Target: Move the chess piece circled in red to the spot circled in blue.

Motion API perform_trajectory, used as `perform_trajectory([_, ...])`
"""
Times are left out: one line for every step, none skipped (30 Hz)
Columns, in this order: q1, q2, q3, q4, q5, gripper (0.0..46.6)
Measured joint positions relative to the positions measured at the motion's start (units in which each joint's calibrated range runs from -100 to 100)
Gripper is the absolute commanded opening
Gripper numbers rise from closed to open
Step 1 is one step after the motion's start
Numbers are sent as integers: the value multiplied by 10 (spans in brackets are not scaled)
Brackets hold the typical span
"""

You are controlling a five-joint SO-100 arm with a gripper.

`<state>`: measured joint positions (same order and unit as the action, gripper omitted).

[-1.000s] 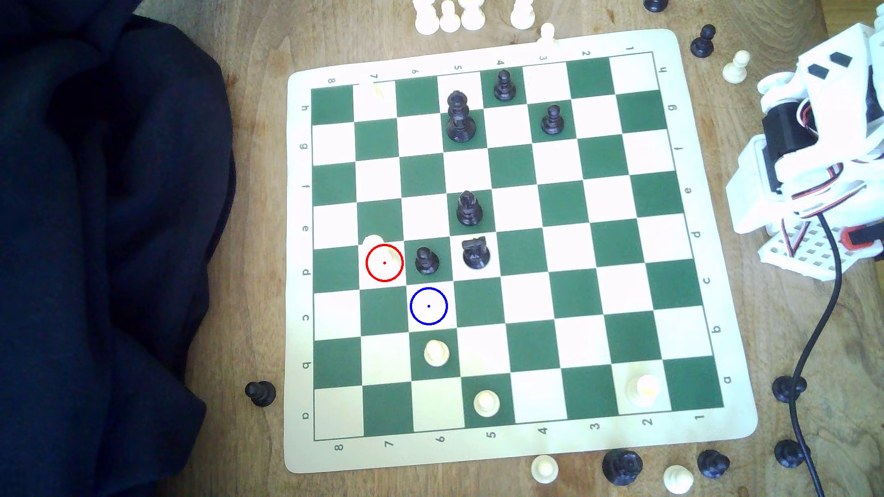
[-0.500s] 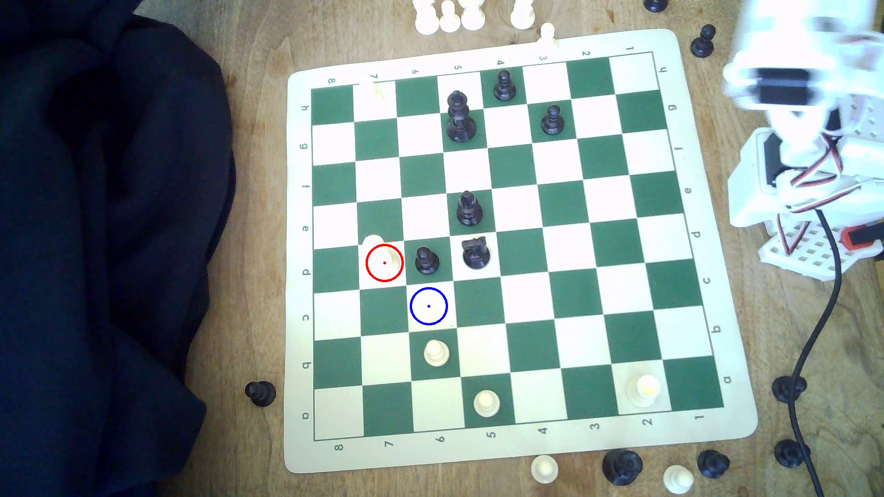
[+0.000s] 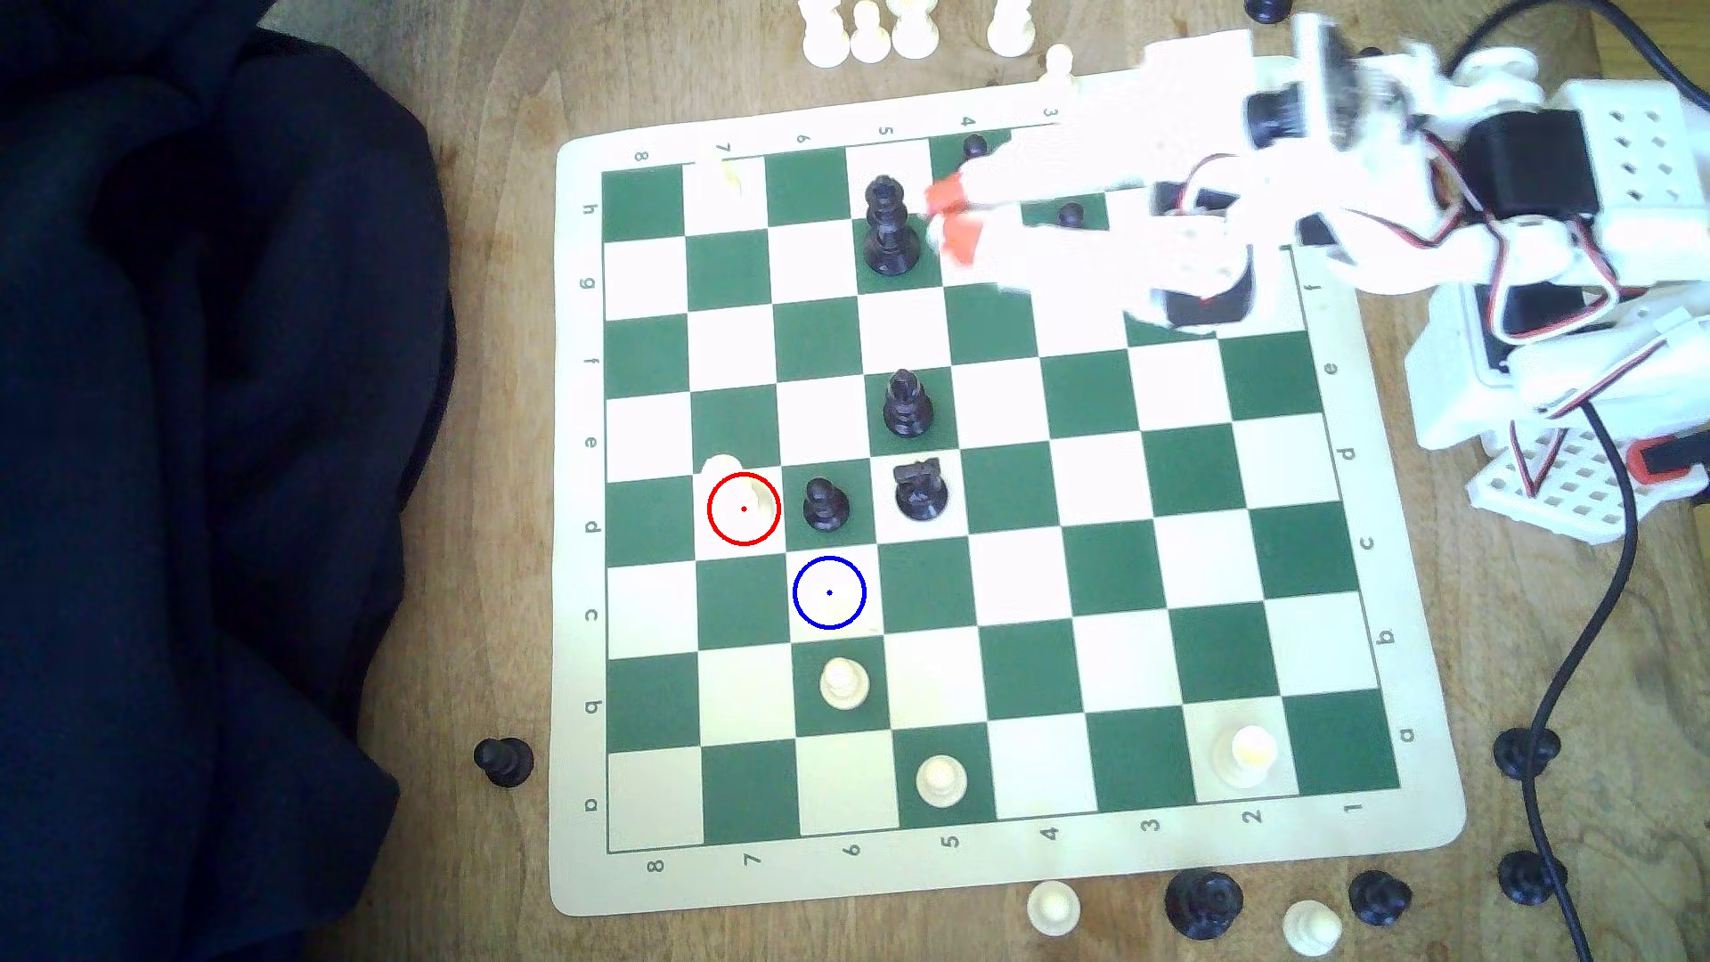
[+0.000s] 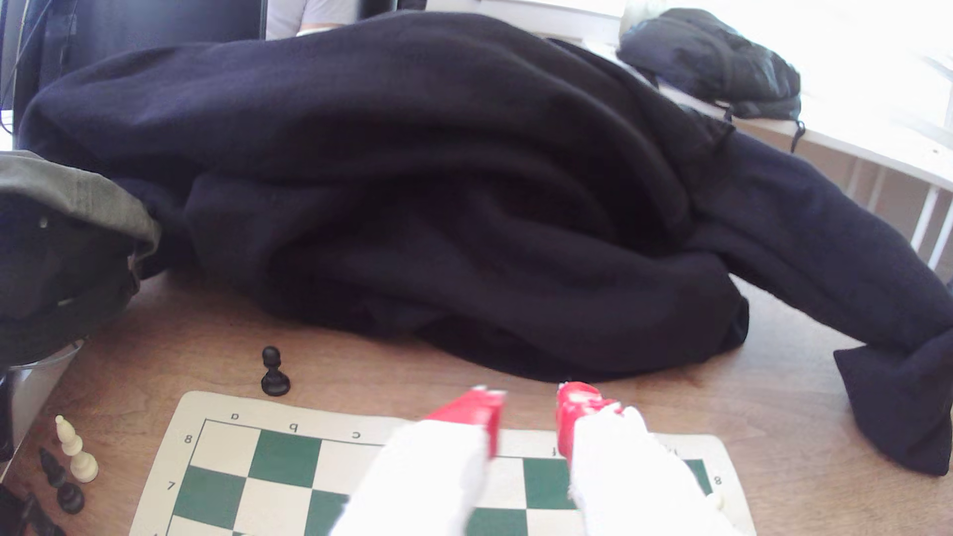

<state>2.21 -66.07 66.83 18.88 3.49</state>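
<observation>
The gripper (image 3: 948, 217) is stretched out over the top part of the chess board (image 3: 1443, 814) in the exterior view, close to the board's top edge and a bit to the exterior view's right of the middle. Its two red fingertips (image 4: 477, 412) have a small gap between them, so it is a little bit open, and there is nothing in it. It looks blurry. A tall black piece (image 3: 888, 227) stands just beside the red tips, on the exterior view's left of them. The chess piece circled in red (image 3: 740, 486) stands on a white square near the board's left edge in the exterior view, about halfway down that edge. It is pale and washed out by the bright light, so its shape is hard to see. It is well apart from the gripper. The spot circled in blue (image 3: 829, 593) is the white square one step down and one step toward the exterior view's right from the red ring, touching it corner to corner. No piece stands on it. A black pawn (image 3: 824, 504) stands just beside the pale piece, right above the blue ring. A cream pawn (image 3: 843, 683) stands on the green square just below the blue ring. A big dark cloth (image 3: 204, 462) lies on the wooden tabletop (image 3: 490, 462) past the board's left edge in the exterior view.
</observation>
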Motion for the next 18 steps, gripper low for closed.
perform_trajectory([-2,9,-8,3,0,165])
perform_trajectory([-5,19,-19,12,0,160])
perform_trajectory([-8,38,-40,30,0,155])
perform_trajectory([-15,78,-86,70,0,160])
perform_trajectory([-18,100,-110,89,0,164])
perform_trajectory([-22,116,-129,103,-4,168])
perform_trajectory([-28,141,-156,115,-10,175])
perform_trajectory([-35,165,-183,122,-14,184])
perform_trajectory([-42,201,-221,136,-18,184])
perform_trajectory([-45,218,-239,142,-21,185])
perform_trajectory([-45,232,-255,152,-23,185])
perform_trajectory([-44,255,-279,167,-26,187])
perform_trajectory([-41,307,-328,190,-32,190])
perform_trajectory([-40,330,-344,196,-34,193])
perform_trajectory([-39,354,-360,196,-38,194])
perform_trajectory([-38,376,-377,196,-42,196])
perform_trajectory([-38,398,-391,195,-43,197])
perform_trajectory([-39,425,-408,194,-45,197])
